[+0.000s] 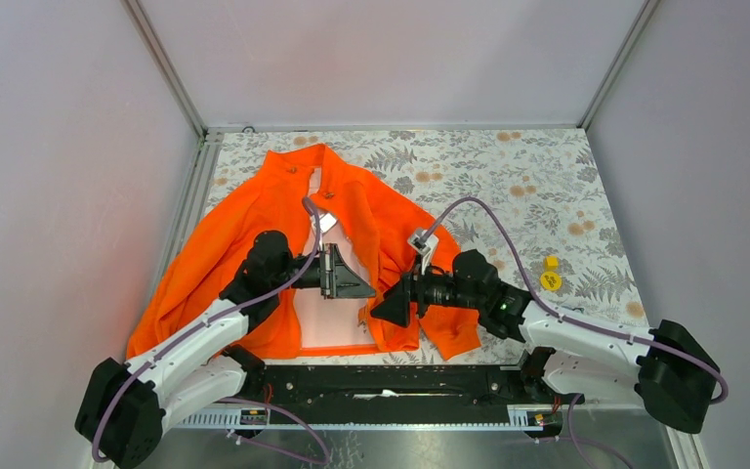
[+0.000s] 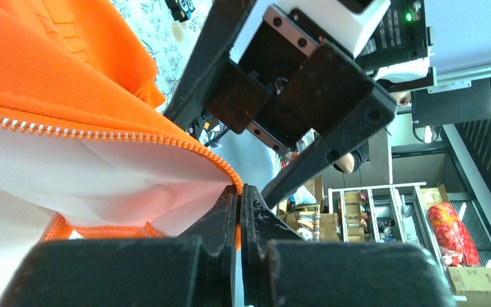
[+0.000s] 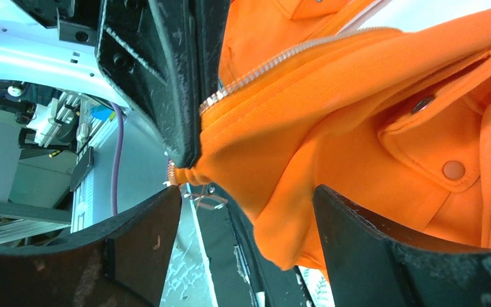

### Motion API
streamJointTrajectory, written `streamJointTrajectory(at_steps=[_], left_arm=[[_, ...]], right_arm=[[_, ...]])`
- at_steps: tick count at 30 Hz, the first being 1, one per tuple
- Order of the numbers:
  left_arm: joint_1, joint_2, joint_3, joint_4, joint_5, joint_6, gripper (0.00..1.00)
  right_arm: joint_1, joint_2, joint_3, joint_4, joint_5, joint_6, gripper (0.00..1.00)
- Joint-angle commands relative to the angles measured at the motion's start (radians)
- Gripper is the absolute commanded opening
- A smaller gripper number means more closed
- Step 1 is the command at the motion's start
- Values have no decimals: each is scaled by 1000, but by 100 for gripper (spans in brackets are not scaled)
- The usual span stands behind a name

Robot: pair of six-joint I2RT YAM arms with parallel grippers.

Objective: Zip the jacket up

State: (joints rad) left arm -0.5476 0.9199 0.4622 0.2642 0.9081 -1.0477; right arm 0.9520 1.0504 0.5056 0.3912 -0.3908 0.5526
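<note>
**Floral tabletop, orange jacket pinched at the zipper's foot**

Leaf-and-flower patterned cloth [image 1: 527,186] covered the table, which was boxed in by plain pale walls. The large bright orange fabric jacket [image 1: 361,210] lay on the left and middle of it with the collar away from the arms. Its front was open, showing pale pinkish lining [image 1: 327,318].

The black left gripper [image 2: 238,199] was clamped tight on the bottom of one front edge, where the row of pale zipper teeth [image 2: 102,135] ended. Just beside it, the black right gripper [image 3: 248,195] had its jaws spread wide. A fold of orange hem sat between them unsqueezed.

A small metal zipper part [image 3: 198,197] showed at the pinched end. A snap-flap chest pocket [image 3: 444,160] lay farther up the fabric. Two small yellow tags [image 1: 550,278] rested on the cloth to the jacket's right, well apart from it.
</note>
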Motion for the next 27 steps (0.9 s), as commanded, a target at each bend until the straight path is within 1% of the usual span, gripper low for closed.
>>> streamJointTrajectory(at_steps=[1,3,6,9,11,16,18,21,25,26,27], left_arm=[[3,0,-19,156,63,-47,0],[3,4,-21,162,67,-49,0],[3,7,-28,181,73,-56,0],[3,9,-32,189,75,-56,0],[3,13,-34,185,78,-48,0],[3,8,-28,130,63,-5,0],[3,7,-27,115,52,7,0],[3,11,-9,54,41,56,0],[3,10,50,-129,-31,171,0],[3,10,67,-180,-56,200,4],[4,9,81,-227,-83,221,14]], right_arm=[[-41,38,-30,246,-134,6,82],[-41,59,-33,302,-167,3,81],[-41,71,-37,354,-168,-10,80],[-40,89,-38,400,-183,-7,75],[-41,101,-44,445,-202,9,64],[-41,93,-68,448,-217,9,27],[-41,80,-77,444,-228,8,17],[-42,59,-74,387,-230,-7,0],[-42,37,-58,305,-228,-29,0],[-41,31,-51,285,-222,-27,0],[-43,26,-40,258,-203,-23,0]])
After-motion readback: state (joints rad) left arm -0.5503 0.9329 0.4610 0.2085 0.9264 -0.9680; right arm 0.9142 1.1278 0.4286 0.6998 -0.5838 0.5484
